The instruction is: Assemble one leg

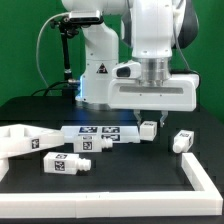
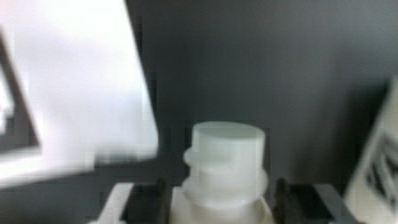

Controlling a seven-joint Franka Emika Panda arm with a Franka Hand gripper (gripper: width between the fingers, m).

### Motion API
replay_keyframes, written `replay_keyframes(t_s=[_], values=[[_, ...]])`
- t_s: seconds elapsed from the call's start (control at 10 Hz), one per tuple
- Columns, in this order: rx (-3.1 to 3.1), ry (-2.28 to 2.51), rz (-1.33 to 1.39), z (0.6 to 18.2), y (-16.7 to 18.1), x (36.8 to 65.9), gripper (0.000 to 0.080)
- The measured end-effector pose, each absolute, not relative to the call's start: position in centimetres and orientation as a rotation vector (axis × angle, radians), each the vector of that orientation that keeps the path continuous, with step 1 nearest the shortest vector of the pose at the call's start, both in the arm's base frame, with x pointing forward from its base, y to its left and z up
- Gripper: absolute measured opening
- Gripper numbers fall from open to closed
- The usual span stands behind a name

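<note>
Gripper is pinching the leg between its 2 fingers, hanging over the middle of the black table. The leg is showing as a small white block with a black-and-white tag on its side. In the wrist view it is showing a stepped, rounded end. 3 similar pegs are lying on the table, 1 at the exterior view's right and 2 at its left.

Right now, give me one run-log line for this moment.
gripper | shut on the leg | other legs loose on table
</note>
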State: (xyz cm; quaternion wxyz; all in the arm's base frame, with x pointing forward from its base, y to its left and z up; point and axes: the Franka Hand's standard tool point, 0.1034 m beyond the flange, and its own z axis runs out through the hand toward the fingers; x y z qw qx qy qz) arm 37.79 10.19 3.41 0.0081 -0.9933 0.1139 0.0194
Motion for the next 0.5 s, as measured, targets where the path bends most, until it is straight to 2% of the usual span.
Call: replay_keyframes(t_s=[0.2,0.5], values=[[-3.106,0.355,0.062,3.2,10.1,37.8,0.0287],[-3.116,0.339,0.117,1.5,10.2,36.9,0.0287]])
